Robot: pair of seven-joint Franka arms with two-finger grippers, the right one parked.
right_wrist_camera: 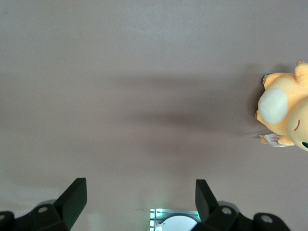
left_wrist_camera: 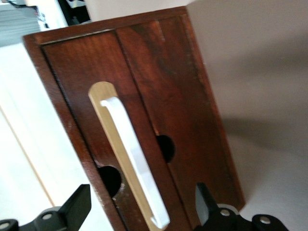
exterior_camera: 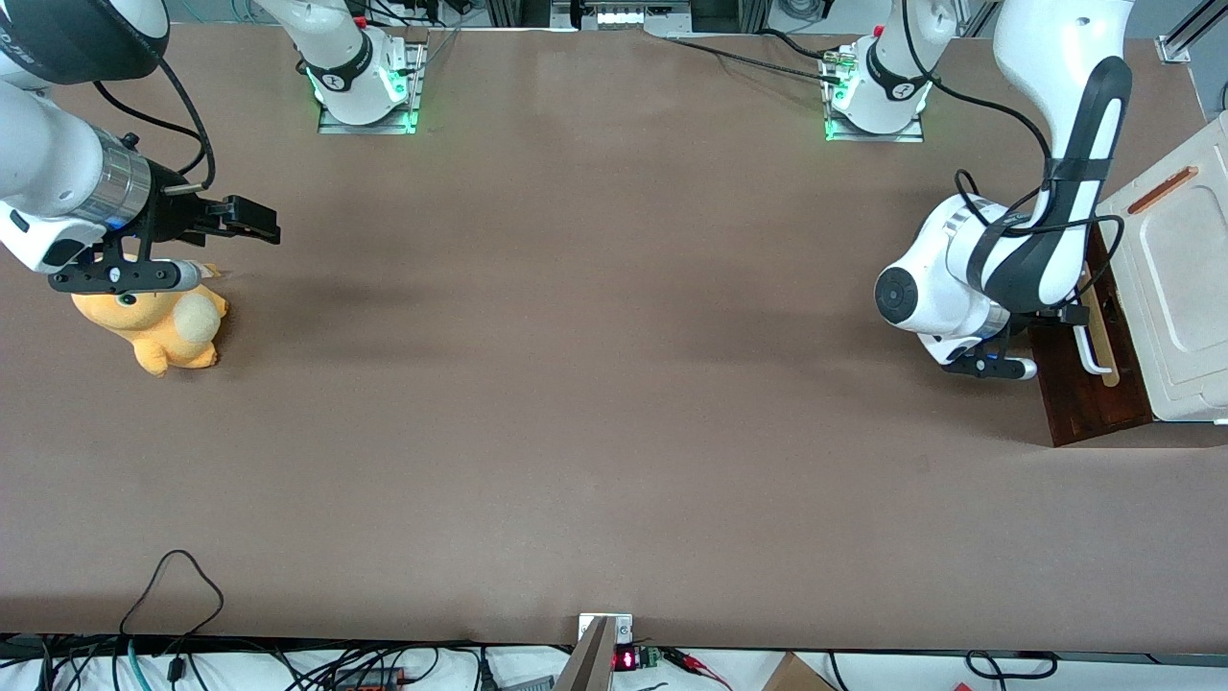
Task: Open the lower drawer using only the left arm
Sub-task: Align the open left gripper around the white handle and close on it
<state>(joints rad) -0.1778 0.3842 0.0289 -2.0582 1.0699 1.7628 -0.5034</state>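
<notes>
Fingers (left_wrist_camera: 77,204) spread wide, nothing between them, one to each side of the white bar handle (left_wrist_camera: 137,166). Gripper (left_wrist_camera: 142,207) poised just in front of the lower drawer (left_wrist_camera: 159,91), not yet touching handle or wood as far as the left wrist view shows. Handle lying along a pale wood strip (left_wrist_camera: 103,103) set into the dark red-brown drawer front, two dark round holes in the wood, one on each side of the strip. In the front view, gripper (exterior_camera: 1065,321) largely hidden under the left arm (exterior_camera: 1017,254), which bends down at the working arm's end of the table (exterior_camera: 595,317); drawer front (exterior_camera: 1089,398) seen there beside the cream-white cabinet top (exterior_camera: 1185,278), handle (exterior_camera: 1091,347) facing the arm. How far out the drawer stands, hard to say; no pale inside visible, so judged shut or nearly so. Step in hand, by this reading: final approach and alignment for the grasp, with the pull itself not yet begun. Next move calling for a short advance until the bar sits well between the pads, then closing on it, then a straight pull away from the cabinet along the drawer's own line. Bar seen slanted against the line between the fingers, so perhaps a small wrist turn before closing. An orange plush toy (exterior_camera: 158,326) well apart, toward the parked arm's end, no part of this.
</notes>
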